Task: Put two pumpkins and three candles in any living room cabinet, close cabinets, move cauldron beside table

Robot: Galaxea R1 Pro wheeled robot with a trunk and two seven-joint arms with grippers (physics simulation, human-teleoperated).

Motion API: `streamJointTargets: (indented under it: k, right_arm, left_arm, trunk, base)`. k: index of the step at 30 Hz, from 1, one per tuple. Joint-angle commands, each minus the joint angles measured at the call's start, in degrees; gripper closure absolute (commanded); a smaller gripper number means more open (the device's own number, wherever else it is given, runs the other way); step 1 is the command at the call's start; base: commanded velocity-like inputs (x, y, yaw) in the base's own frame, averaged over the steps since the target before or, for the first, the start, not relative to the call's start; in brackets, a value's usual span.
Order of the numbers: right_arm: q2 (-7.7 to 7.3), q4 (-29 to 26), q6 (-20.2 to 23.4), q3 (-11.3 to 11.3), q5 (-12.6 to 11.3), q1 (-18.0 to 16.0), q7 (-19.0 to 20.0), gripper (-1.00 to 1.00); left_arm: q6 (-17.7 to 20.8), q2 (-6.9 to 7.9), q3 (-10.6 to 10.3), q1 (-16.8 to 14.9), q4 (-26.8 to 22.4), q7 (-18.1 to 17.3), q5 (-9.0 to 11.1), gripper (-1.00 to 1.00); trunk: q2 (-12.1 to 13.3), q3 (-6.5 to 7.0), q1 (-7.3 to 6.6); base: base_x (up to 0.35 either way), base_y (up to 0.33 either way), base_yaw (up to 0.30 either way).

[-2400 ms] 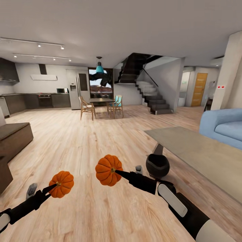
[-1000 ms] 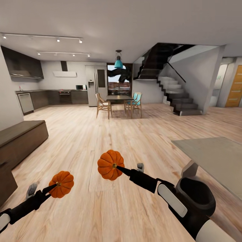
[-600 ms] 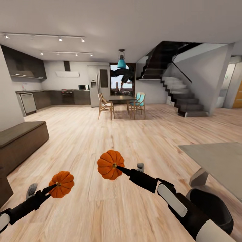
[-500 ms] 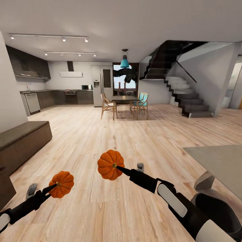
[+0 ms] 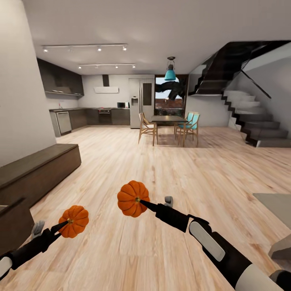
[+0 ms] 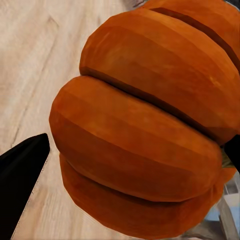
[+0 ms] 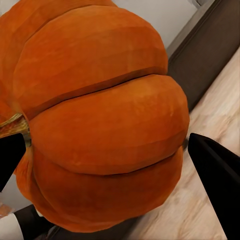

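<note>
— Claw check: what has each one got?

— Left claw is closed on a pumpkin, gripping at the stem end, low over the floor. Right claw is clamped the same way on the second pumpkin, held higher and nearer the middle. The two pumpkins are well apart.

— How much room is there to move?

— Plenty. Bare wood floor runs wide open ahead, all the way to the dining set and the kitchen units at the far wall. Along the left stands the cabinet, its long front edge bordering the open floor, with a nearer dark block just beside the left arm. At the right edge a corner of the grey tabletop juts in, one angled support under it. The stairs rise far right.

— And the cauldron?

— Only a dark sliver in the bottom right corner, past the right forearm; I cannot tell for certain it is the cauldron.

— What do the wrist views add?

— Left wrist: the pumpkin's ribs up close between two black fingertips, floor behind. Right wrist: its pumpkin with a bit of tan stem, a fingertip at the side, and behind it the cabinet's dark front meeting the floor.
</note>
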Motion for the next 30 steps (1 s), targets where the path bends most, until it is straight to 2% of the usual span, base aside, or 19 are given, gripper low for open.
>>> streamJointTargets:
  k: [1,19,30]
  right_arm:
    - [-0.05,-0.06,0.37,0.05,-0.94,-0.05,-0.02,1.00]
    - [-0.01,0.02,0.37,0.06,-1.07,-0.05,-0.09,1.00]
    - [-0.05,-0.02,0.75,0.06,-1.10,-0.05,-0.18,1.00]
  left_arm:
    - [0.50,0.02,-0.02,-0.08,-0.01,0.10,0.81,1.00]
    - [0.50,-0.15,0.01,-0.08,-0.01,-0.08,1.18,1.00]
    - [0.50,-0.15,-0.08,-0.08,-0.01,0.09,0.63,1.00]
  trunk:
    - [-0.03,-0.06,0.00]
    - [-0.03,-0.06,0.00]
    - [0.12,2.10,-0.29]
  base:
    - [0.084,-0.024,0.284]
    - [0.005,-0.002,0.284]
    - [0.000,0.000,0.272]
